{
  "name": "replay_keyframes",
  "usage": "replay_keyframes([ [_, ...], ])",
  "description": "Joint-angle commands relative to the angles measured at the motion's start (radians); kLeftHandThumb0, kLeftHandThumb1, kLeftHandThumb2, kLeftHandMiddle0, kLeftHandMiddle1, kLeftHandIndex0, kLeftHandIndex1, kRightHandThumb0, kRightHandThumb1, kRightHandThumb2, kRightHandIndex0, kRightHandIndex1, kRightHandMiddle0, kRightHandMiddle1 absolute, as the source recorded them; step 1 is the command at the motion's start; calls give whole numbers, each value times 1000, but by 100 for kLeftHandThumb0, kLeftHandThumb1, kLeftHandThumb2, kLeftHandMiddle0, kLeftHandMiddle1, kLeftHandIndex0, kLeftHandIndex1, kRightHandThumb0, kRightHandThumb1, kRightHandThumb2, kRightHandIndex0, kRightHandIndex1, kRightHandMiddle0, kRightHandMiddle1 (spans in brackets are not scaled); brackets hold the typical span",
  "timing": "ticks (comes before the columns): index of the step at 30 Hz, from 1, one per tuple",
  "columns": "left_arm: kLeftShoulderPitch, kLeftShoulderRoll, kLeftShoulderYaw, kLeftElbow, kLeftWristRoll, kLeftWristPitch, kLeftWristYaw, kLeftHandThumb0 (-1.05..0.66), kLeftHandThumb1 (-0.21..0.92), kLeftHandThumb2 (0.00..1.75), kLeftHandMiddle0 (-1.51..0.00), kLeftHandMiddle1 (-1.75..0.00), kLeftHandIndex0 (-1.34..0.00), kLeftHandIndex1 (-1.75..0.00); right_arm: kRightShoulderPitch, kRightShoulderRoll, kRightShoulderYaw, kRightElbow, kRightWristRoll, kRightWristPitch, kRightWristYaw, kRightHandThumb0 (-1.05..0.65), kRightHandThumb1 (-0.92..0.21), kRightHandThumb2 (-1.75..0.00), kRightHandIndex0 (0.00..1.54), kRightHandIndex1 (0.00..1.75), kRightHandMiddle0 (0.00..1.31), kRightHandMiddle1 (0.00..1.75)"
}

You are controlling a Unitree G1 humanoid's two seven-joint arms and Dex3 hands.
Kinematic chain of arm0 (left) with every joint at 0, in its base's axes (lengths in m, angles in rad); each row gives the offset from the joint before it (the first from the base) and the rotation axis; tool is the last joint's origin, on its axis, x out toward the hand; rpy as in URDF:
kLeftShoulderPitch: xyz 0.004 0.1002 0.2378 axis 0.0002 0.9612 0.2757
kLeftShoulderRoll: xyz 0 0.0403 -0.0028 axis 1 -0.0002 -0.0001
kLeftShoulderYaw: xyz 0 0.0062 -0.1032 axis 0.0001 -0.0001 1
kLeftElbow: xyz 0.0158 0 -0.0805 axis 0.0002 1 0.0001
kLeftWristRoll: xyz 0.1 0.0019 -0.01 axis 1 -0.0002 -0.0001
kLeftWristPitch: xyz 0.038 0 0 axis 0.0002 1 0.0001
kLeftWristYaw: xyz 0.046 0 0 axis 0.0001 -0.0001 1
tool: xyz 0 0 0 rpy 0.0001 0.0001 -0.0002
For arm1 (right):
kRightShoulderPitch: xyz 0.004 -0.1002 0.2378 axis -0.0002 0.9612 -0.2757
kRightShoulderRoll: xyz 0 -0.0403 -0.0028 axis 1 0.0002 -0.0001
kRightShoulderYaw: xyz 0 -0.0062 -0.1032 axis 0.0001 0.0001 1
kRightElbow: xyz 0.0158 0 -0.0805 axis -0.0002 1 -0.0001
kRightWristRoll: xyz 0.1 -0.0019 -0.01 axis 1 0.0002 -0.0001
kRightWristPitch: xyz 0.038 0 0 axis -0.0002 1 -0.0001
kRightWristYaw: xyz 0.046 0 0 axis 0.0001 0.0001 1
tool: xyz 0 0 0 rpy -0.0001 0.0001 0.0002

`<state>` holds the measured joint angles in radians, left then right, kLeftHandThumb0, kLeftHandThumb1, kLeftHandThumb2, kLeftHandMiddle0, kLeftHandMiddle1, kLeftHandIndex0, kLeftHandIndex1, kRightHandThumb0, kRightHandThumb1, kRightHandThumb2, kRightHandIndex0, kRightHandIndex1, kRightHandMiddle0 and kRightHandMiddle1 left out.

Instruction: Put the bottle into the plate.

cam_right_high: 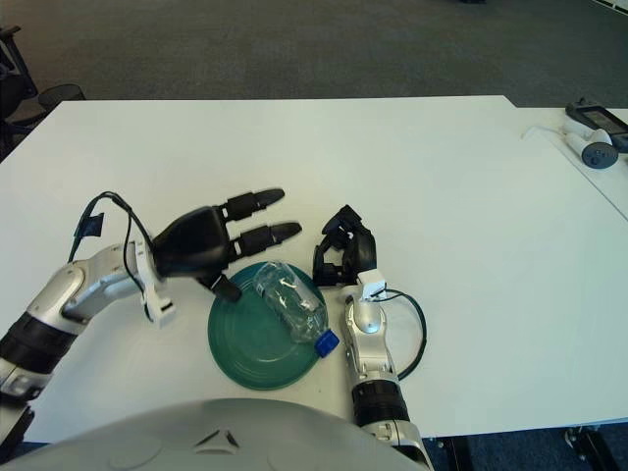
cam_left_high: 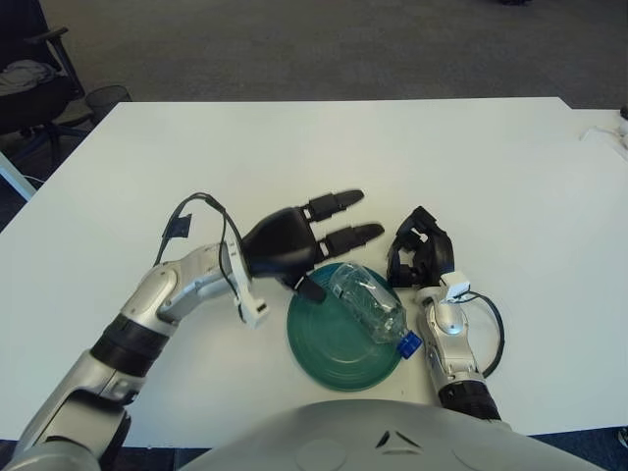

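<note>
Nearest, lower centre of frame: green plate on the white worktop, w/ the clear bottle lying on its side in it. Blue cap points lower right and sits at the plate's right rim, maybe overhanging a bit; the body runs diagonally up-left across the dish. So the bottle looks to be in the plate already – job prob. done bar the retreat.

Just right of the plate, lower right of centre: right hand, fingers curled in, holding nothing, v. close to the bottle's upper end and the rim. Can't tell if it touches either.

Further up, left of centre: left hand, fingers wide and stretched toward frame right, empty. Two fingers reach out beyond the plate's upper edge; the lower thumb-like digit hangs right by the bottle's base. Contact there unclear.

Risks, as I judge them:
- Bottle is round and on its side, so it rolls easily. A nudge from the left digit as the hand pulls away could roll or slide it toward the cap side and off the rim.
- Cap end already at the edge = little margin; the plate is shallow, the rim won't hold much.
- Plate is light-looking; a finger catching its edge could drag or tip it, bottle incl.
- Right hand next to the rim: any twitch there bumps the bottle or plate from the other side.

Safest exit prob. straight up first, then away.
</note>
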<state>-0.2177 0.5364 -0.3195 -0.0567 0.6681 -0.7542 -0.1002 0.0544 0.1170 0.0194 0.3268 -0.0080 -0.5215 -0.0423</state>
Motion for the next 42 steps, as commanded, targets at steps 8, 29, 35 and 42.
replay_keyframes([
  [8,-5,-122,147,256,-638,121,-114,-96,92,54,0,0,0,-21,68,28,-26,90,85,30,52,0,0,-167,87,169,62,175],
  [29,-19,-356,321,476,-699,196,39,-105,92,106,-8,-4,0,-50,67,21,-47,95,108,12,81,0,4,-169,91,165,65,175],
  [35,-4,-399,336,459,-679,253,82,-105,92,108,-15,-8,0,-60,66,19,-46,97,106,6,82,0,5,-170,92,164,65,175],
  [42,58,-424,328,517,-738,249,-8,-78,84,83,-12,-97,-3,-132,63,15,-47,99,104,16,86,0,5,-170,92,164,66,175],
])
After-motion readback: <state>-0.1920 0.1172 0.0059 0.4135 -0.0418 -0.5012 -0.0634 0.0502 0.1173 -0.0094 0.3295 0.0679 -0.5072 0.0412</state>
